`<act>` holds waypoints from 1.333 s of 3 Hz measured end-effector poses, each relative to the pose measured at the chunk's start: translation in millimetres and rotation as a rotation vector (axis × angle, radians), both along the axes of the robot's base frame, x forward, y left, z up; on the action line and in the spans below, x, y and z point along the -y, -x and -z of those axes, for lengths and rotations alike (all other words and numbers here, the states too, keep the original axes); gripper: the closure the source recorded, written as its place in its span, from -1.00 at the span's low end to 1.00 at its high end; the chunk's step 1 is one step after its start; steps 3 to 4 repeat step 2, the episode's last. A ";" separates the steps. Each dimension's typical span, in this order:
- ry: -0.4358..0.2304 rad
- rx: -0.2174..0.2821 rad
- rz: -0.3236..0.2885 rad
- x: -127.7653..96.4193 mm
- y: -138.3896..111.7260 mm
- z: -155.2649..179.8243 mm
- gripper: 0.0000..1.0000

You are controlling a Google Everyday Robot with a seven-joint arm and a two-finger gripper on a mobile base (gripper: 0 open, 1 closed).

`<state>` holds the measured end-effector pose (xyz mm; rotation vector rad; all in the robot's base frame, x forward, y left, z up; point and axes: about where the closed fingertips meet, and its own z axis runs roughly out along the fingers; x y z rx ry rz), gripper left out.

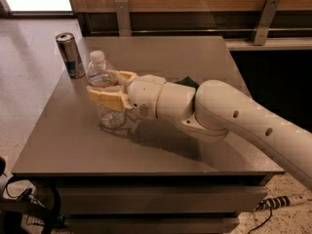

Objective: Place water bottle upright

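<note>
The water bottle (103, 77) is a small clear ribbed bottle with a white cap. It stands upright on the grey table (73, 145), left of the middle. My gripper (108, 87) reaches in from the right on a white arm. Its yellow fingers (106, 98) sit on both sides of the bottle's middle, opening around it. The lower part of the bottle shows below the fingers and rests on the table top.
A silver-blue metal can (70, 55) stands upright at the table's far left, just behind the bottle. A dark green thing (187, 82) peeks out behind my arm. A wooden wall and a metal rail run along the back. Cables lie on the floor.
</note>
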<state>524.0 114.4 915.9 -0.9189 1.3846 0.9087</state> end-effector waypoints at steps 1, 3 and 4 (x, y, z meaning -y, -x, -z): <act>0.001 0.001 -0.004 -2.0 1.0 -0.6 -0.70; 0.001 0.002 -0.007 -3.8 1.9 -1.2 -1.00; 0.001 0.002 -0.007 -3.8 1.9 -1.2 -1.00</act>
